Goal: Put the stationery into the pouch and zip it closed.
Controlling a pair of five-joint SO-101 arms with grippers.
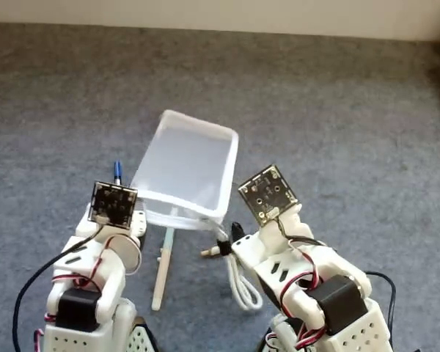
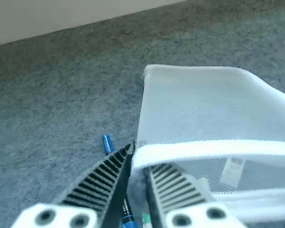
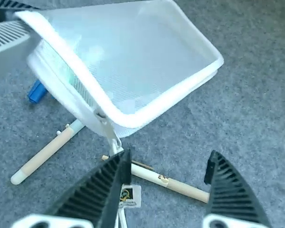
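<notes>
A white mesh pouch (image 1: 187,169) lies tilted on the grey carpet, its mouth facing the arms. My left gripper (image 2: 137,164) is shut on the pouch (image 2: 213,109) at the near corner of its rim (image 2: 204,151). A blue pen (image 2: 108,144) lies on the carpet just beside that corner. My right gripper (image 3: 169,156) stands open above a short wooden pencil (image 3: 166,182), close to the pouch's zipper pull (image 3: 109,133). A longer pale pen (image 1: 162,268) lies between the two arms. In the high view the right gripper (image 1: 229,235) sits at the pouch's near right corner.
A white cord strap loops from the pouch's near right corner beside the right gripper. Grey carpet (image 1: 337,110) stretches open beyond and to both sides of the pouch. A pale wall edge (image 1: 220,15) runs along the far side.
</notes>
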